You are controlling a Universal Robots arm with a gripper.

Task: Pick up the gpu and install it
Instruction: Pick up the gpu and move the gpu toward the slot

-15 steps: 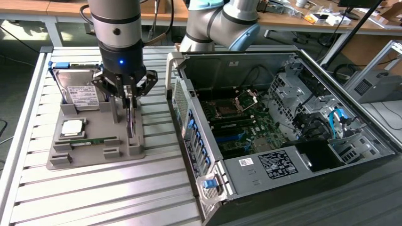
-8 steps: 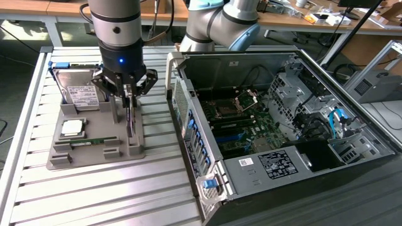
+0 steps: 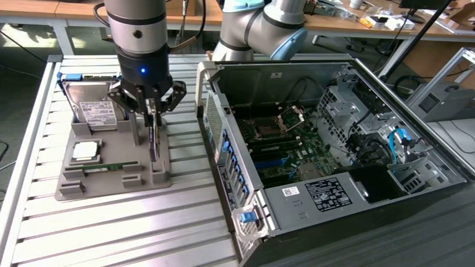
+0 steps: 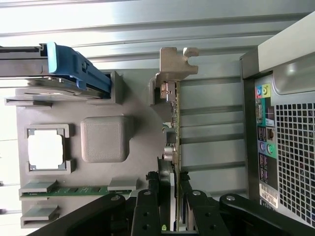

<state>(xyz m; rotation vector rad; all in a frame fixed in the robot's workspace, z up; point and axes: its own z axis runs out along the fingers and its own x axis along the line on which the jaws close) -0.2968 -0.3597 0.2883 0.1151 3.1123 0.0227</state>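
We are at the pick-up step: our gripper [image 3: 152, 114] pinches the gpu [image 3: 153, 146] between its fingers. The card hangs on edge above the grey holder [image 3: 111, 186] on the surface [image 3: 111, 233], beside the open case [image 3: 297, 139]. Installing it, we judge, calls for a move over to the open case.

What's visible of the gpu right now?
The thin dark gpu circuit card hangs on edge, upright, above the grey plastic parts holder, beside the open metal computer case. Its silver metal end bracket sticks out at one end. The black end effector grips its upper edge, one finger each side.
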